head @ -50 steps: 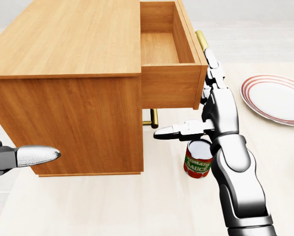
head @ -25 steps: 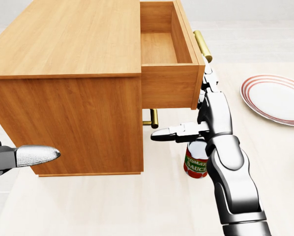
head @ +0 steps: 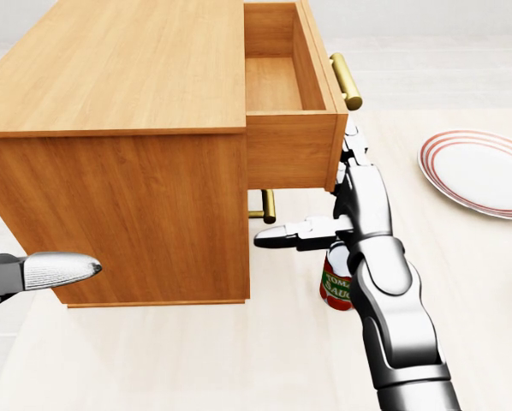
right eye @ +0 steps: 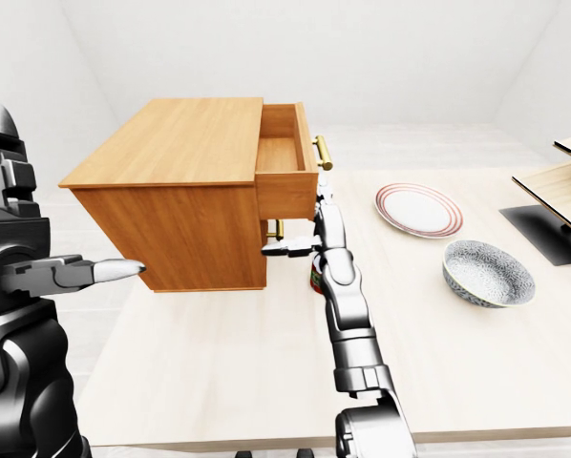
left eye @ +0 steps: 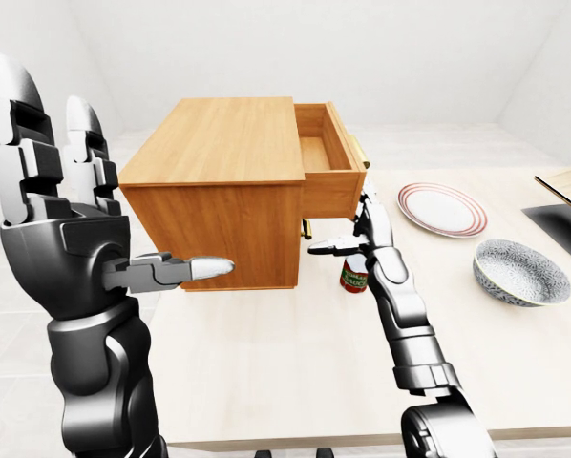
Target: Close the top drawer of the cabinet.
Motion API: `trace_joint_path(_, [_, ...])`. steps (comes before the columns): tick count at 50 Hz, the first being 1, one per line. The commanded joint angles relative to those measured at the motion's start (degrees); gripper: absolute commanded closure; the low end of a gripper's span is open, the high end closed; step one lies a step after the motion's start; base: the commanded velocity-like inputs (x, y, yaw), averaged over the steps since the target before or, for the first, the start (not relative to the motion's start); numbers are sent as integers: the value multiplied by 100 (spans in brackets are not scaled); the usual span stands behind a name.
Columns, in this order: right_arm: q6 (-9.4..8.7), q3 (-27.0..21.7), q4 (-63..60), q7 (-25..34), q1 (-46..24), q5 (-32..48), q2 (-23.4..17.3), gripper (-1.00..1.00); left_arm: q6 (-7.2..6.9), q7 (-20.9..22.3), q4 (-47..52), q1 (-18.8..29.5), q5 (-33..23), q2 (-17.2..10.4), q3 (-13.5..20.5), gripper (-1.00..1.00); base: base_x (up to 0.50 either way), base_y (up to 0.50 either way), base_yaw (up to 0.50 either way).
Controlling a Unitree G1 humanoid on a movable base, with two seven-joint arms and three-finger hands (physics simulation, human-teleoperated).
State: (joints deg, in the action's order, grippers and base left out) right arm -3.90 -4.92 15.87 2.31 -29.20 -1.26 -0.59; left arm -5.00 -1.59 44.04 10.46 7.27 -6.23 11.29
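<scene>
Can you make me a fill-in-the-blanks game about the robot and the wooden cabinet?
1. The top drawer of the cabinet is still partly ____.
2. The right hand rests against the drawer's ____ panel.
3. The can near the right hand says tomato ____.
4. The plate has ____ rings around its rim.

Missing words: open; front; sauce; red
</scene>
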Motion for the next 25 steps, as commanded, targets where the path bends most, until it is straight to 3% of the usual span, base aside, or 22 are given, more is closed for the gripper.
trace_joint_path(1, [-110,608,-66,243,139,77,156,-100,0,-15,-10,0,31,-7,5,-100,0,0,1])
trace_joint_path(25, [-110,761,-570,257,-35,123,369,-100,0,-30,-21,22,44,-22,3,-100,0,0,0])
